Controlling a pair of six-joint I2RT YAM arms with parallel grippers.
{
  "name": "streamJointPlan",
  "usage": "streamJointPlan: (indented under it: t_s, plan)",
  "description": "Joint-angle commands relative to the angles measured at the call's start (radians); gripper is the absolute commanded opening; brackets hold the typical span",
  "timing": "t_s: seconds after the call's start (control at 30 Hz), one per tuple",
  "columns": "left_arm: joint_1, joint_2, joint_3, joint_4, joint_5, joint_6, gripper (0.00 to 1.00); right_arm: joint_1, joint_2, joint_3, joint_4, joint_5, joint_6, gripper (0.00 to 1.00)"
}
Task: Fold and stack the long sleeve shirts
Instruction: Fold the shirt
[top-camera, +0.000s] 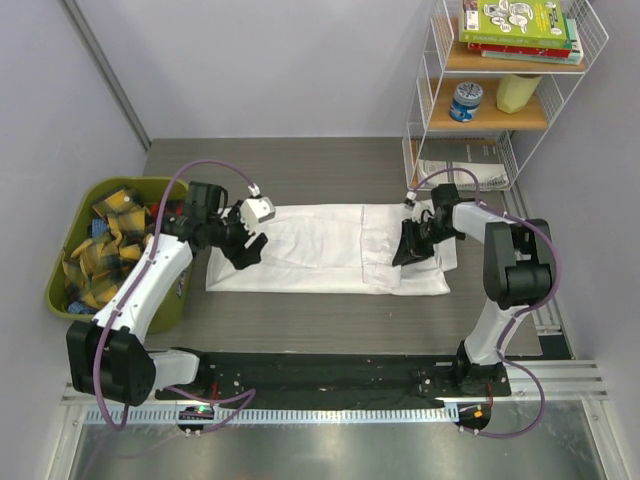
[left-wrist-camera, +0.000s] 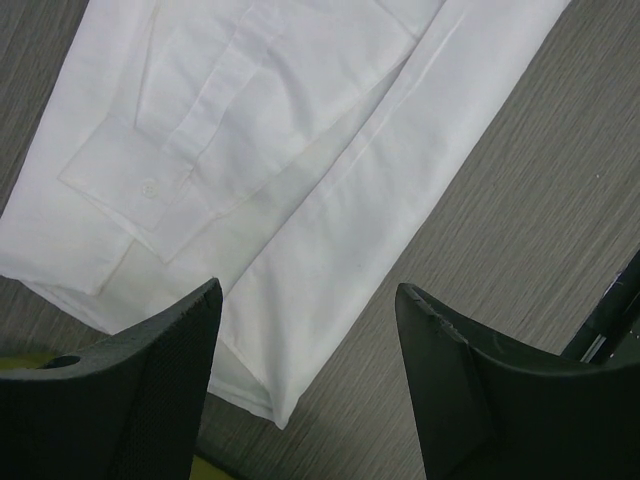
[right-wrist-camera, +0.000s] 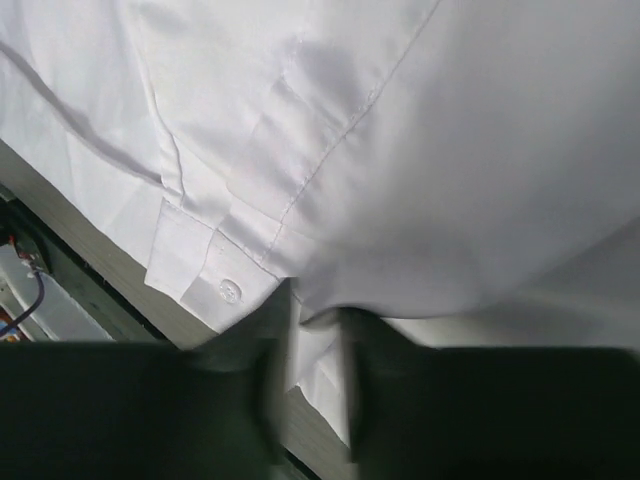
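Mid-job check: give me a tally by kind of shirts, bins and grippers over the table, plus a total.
White shirt: 1
Green bin: 1, its plaid cloths too heaped to count
Grippers: 2, left gripper and right gripper
Total: 4

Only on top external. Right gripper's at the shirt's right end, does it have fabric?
Obs: Right wrist view shows a fold of the white shirt between the fingers of the right gripper; too blurred to say it's clamped.
Op: Left?
Obs: The left gripper is open, nothing between its jaws, shirt's end below.
Op: Sleeve there?
Obs: Yes, a sleeve cuff with a button lies folded in on the body.
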Motion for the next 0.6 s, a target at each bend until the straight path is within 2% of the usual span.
streamJointPlan:
  t_s: [0.0,0.03,0.1,0.13,0.2,0.23,0.27,0.3,0.37,0.43,0.57]
  plan:
    - [-0.005,-0.002,0.006,0.058,0.059,-0.024,0.71,0.002,-0.009,0.034,0.039,-0.104,0.039,0.09]
    - [-0.008,-0.006,0.011,0.063,0.067,-0.03,0.71,-0.003,-0.051,0.038,0.041,-0.156,0.066,0.01]
    - [-0.046,-0.014,0.017,0.08,0.064,-0.033,0.71,-0.009,-0.102,0.034,0.088,-0.232,0.118,0.01]
    - [-0.068,-0.016,0.023,0.092,0.044,-0.041,0.72,-0.008,-0.16,0.026,0.117,-0.266,0.2,0.01]
    - [-0.148,-0.026,0.023,0.16,0.012,-0.065,0.76,-0.008,-0.212,0.008,0.267,-0.337,0.311,0.01]
    - [-0.181,-0.028,0.023,0.19,-0.029,-0.099,0.78,-0.006,-0.252,-0.013,0.328,-0.351,0.432,0.01]
    - [-0.215,-0.027,0.025,0.217,-0.058,-0.119,0.82,-0.003,-0.268,-0.021,0.428,-0.363,0.48,0.01]
    - [-0.283,-0.023,0.026,0.283,-0.084,-0.136,0.92,-0.001,-0.278,-0.032,0.474,-0.372,0.535,0.01]
    - [-0.374,-0.002,0.043,0.328,-0.146,-0.154,0.98,0.005,-0.291,-0.038,0.574,-0.392,0.658,0.01]
    - [-0.429,0.015,0.051,0.424,-0.196,-0.156,1.0,0.005,-0.295,-0.052,0.625,-0.397,0.767,0.01]
    - [-0.564,0.033,0.04,0.601,-0.276,-0.165,1.0,0.006,-0.34,-0.112,0.852,-0.371,0.954,0.01]
